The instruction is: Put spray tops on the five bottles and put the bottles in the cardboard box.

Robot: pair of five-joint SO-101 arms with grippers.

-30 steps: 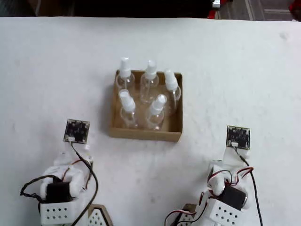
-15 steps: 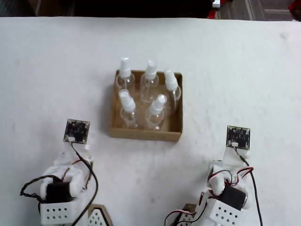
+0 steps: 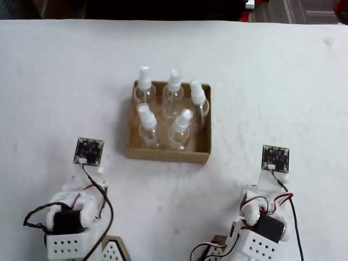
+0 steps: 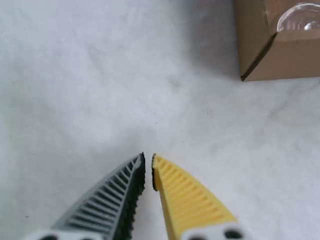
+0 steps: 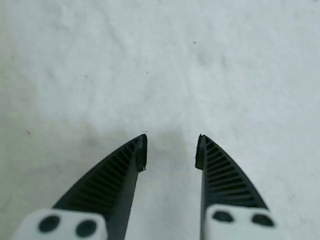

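**Bottles (image 3: pixel 173 103) boxed and capped, both arms parked**

Your worktop (image 3: pixel 272 81) is a plain white sheet, and the box (image 3: pixel 168 154) sits near its middle, squarely between your two arms, a spot either one looks able to reach. The left arm (image 3: pixel 73 220) and right arm (image 3: pixel 261 225) are folded back at the near edge, one on either side of the box and well apart from it. That keeps them out of the way of the tall load.

All five bottles stand upright inside the box, three along the far wall and two nearer you, grouped close enough to steady one another. Each wears its spray top (image 3: pixel 174 80), so I judge both halves of your job done, with nothing left to pick up.

That fits how the fingers sit. Your left fingers (image 4: pixel 182 195) are drawn almost together, with a mere sliver between the tips and nothing in them. They point at bare worktop, with a corner of the box nearby. Your right fingers (image 5: pixel 222 180) are partly spread, also empty, over bare worktop.
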